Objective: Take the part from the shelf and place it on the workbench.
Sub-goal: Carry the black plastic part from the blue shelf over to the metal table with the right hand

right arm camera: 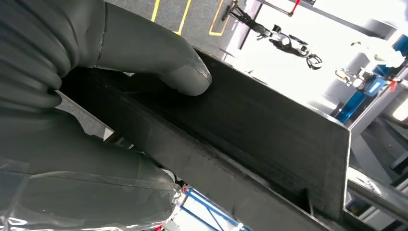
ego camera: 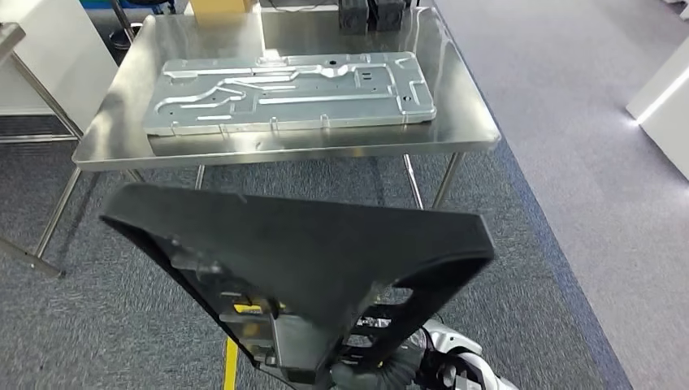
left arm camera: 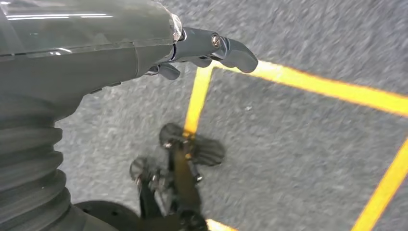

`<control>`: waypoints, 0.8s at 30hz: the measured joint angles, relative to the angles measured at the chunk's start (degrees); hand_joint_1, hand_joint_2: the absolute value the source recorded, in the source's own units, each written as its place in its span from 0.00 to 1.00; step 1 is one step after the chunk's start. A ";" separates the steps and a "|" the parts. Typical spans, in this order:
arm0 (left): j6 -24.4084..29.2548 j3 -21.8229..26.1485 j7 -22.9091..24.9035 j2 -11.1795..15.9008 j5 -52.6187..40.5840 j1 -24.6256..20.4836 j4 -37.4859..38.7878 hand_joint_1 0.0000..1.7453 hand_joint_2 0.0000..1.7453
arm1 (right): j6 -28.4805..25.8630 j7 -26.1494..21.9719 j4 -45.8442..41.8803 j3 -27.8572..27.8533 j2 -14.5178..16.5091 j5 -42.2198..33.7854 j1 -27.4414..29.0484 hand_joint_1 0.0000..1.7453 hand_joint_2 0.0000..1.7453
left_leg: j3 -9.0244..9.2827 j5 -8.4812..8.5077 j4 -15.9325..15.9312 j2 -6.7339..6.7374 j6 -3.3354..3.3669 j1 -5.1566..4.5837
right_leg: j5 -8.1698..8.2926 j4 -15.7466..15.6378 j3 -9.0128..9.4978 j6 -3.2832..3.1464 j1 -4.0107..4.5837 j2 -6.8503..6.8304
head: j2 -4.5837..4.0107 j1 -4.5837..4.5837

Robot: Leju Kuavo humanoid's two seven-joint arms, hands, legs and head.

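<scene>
A large black triangular part (ego camera: pixel 309 252) hangs tilted in front of me, just short of the workbench's near edge. My right hand (ego camera: pixel 390 370) grips it from below at its lower corner. In the right wrist view the thumb (right arm camera: pixel 163 57) presses on the part's flat black face (right arm camera: pixel 269 125), with the other fingers wrapped under its edge. The steel workbench (ego camera: pixel 463 106) stands ahead and carries a long grey machined metal plate (ego camera: pixel 292 89). My left hand (left arm camera: pixel 207 48) hangs over the carpet with its fingers loosely extended and nothing in them.
Two black boxes (ego camera: pixel 370 15) and a cardboard box (ego camera: pixel 219 6) sit at the workbench's far edge. A white cabinet (ego camera: pixel 49 57) stands at the left, another white unit (ego camera: pixel 662 106) at the right. Yellow tape lines (left arm camera: pixel 312 84) mark the grey carpet.
</scene>
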 joint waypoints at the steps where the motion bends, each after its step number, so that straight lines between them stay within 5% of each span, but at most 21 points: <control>1: 0.02 0.01 0.00 0.00 0.00 0.02 0.00 0.00 1.00 | -0.13 0.00 -0.02 0.01 -0.01 -0.02 0.12 0.95 1.00 | 0.53 -0.53 -0.03 -0.06 0.12 0.00 | -1.74 2.65 -2.68 0.09 -0.01 -0.01 | 0.00 0.00; 3: 0.02 0.02 -0.01 -0.01 -0.04 0.13 0.00 0.00 1.00 | -0.34 0.01 -0.04 0.01 -0.07 -0.07 0.42 0.95 1.00 | 1.88 -1.82 -0.04 -0.28 0.07 0.00 | -4.91 4.40 -6.60 0.30 -0.04 -0.02 | 0.00 0.01; 4: 0.01 0.02 -0.02 -0.03 -0.11 0.21 0.00 0.00 1.00 | -0.42 0.01 -0.07 0.01 -0.09 -0.13 0.51 0.95 1.00 | 2.74 -2.56 -0.04 -0.41 -0.02 0.01 | -5.01 3.11 -7.48 0.27 -0.02 -0.03 | 0.00 0.01; 5: -0.01 0.03 -0.04 -0.06 -0.21 0.25 0.00 0.00 1.00 | -0.46 0.01 -0.09 0.01 -0.13 -0.19 0.54 0.95 1.00 | 3.69 -3.33 -0.06 -0.50 -0.13 0.00 | -3.36 0.53 -7.73 0.13 0.08 -0.03 | 0.00 0.02; 8: -0.11 0.03 -0.09 -0.34 -0.43 0.18 0.00 0.00 1.00 | -0.55 0.01 -0.14 0.02 -0.21 -0.39 0.63 0.95 1.00 | 6.03 -5.59 -0.29 -0.75 -0.71 -0.05 | 7.34 -8.28 -7.02 -1.12 0.88 0.07 | -0.01 0.03; 9: -0.14 0.02 -0.11 -0.43 -0.46 0.11 0.00 0.00 1.00 | -0.57 0.02 -0.16 0.02 -0.26 -0.42 0.67 0.95 1.00 | 6.76 -5.95 -0.34 -0.83 -1.02 -0.08 | 9.29 -9.66 -6.65 -1.57 1.10 0.17 | -0.01 0.03; 11: -0.18 0.02 -0.15 -0.47 -0.51 -0.05 0.00 0.00 1.00 | -0.66 0.01 -0.25 0.02 -0.35 -0.43 0.58 0.95 1.00 | 7.33 -5.35 0.56 -0.88 -1.87 -0.16 | 9.11 -10.66 -5.26 -2.36 1.10 0.35 | 0.01 0.04; 13: -0.17 0.02 -0.19 -0.45 -0.60 -0.21 0.00 0.00 1.00 | -0.79 0.00 -0.34 0.03 -0.40 -0.45 0.35 0.95 1.00 | 5.66 -3.65 4.97 -0.66 -2.52 -0.05 | 8.53 -11.78 -3.07 -3.06 0.87 0.29 | 0.01 -0.05; 15: -0.17 0.02 -0.20 -0.43 -0.75 -0.36 0.00 0.00 1.00 | -0.84 0.01 -0.39 0.04 -0.42 -0.47 0.23 0.95 1.00 | 1.65 -4.23 11.18 -0.44 -2.97 0.27 | 7.41 -12.31 -0.99 -3.40 0.75 0.11 | 0.00 -0.14; 17: -0.17 0.02 -0.19 -0.44 -0.90 -0.28 0.00 0.00 1.00 | -0.76 0.01 -0.38 0.05 -0.41 -0.46 0.20 0.95 1.00 | -2.60 -8.44 14.61 -0.34 -3.49 0.66 | 5.86 -12.37 0.71 -3.44 0.68 0.09 | 0.00 -0.16; 19: -0.19 0.03 -0.16 -0.45 -0.99 -0.08 0.00 0.00 1.00 | -0.58 0.01 -0.38 0.05 -0.40 -0.44 0.21 0.95 1.00 | -4.99 -11.88 13.42 -0.23 -3.95 1.18 | 4.16 -12.37 2.68 -3.21 0.58 0.22 | 0.00 -0.17; 20: -0.19 0.03 -0.16 -0.46 -1.01 -0.03 0.00 0.00 1.00 | -0.50 0.01 -0.38 0.05 -0.40 -0.43 0.21 0.95 1.00 | -5.43 -11.23 11.16 -0.14 -4.13 1.47 | 3.26 -12.36 3.79 -3.01 0.53 0.28 | 0.00 -0.17; 23: -0.21 0.03 -0.13 -0.46 -1.03 0.18 0.00 0.00 1.00 | -0.35 0.01 -0.32 0.07 -0.39 -0.35 0.21 0.95 1.00 | -5.40 -0.39 3.34 0.39 -4.28 1.80 | 0.39 -12.12 6.50 -2.03 0.48 0.42 | 0.00 -0.10; 24: -0.24 0.03 -0.10 -0.46 -1.05 0.24 -0.01 0.00 1.00 | -0.34 0.02 -0.30 0.07 -0.39 -0.32 0.21 0.95 1.00 | -5.17 2.07 2.26 0.50 -4.02 1.54 | -0.32 -12.12 7.13 -1.56 0.39 0.49 | 0.00 -0.08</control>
